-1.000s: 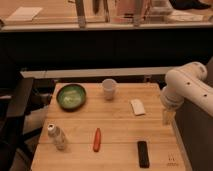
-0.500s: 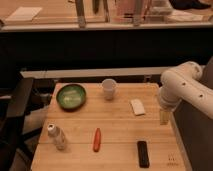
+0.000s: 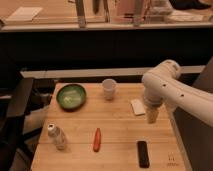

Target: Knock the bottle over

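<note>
The bottle (image 3: pixel 57 136), small, pale and translucent with a round white cap, stands upright near the front left corner of the wooden table (image 3: pixel 117 127). My gripper (image 3: pixel 151 115) hangs pointing down over the table's right side, far to the right of the bottle. It is open and holds nothing. The white arm bends in from the right edge of the view.
A green bowl (image 3: pixel 71 96) sits at the back left and a white cup (image 3: pixel 109 89) at the back middle. A white flat piece (image 3: pixel 137 106) lies just left of the gripper. An orange carrot (image 3: pixel 96 139) and a black remote (image 3: pixel 143 153) lie near the front.
The arm and gripper have shifted a little to the left, further over the table. The bottle and the other objects have not moved.
</note>
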Tool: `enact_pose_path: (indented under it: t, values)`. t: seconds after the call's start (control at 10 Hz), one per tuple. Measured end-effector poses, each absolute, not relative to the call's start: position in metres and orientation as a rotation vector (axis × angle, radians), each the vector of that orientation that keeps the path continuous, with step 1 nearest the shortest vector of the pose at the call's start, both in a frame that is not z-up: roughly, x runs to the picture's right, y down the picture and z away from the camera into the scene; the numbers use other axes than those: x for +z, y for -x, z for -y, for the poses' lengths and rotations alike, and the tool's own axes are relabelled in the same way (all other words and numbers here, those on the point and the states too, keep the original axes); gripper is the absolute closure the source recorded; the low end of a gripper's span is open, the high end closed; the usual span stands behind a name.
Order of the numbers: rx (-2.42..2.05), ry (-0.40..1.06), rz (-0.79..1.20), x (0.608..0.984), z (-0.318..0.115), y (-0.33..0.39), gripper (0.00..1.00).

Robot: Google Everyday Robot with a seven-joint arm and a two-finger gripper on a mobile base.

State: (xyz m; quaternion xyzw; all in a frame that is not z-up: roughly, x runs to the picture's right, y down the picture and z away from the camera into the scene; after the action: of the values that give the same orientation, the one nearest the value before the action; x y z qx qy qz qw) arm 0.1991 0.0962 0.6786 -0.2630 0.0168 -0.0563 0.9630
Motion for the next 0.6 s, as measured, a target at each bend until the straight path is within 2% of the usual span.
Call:
enact_pose_path:
  t: [0.6]
  values:
    - [-0.224,0.516,0.004,0.676,-0.094,-0.128,0.2]
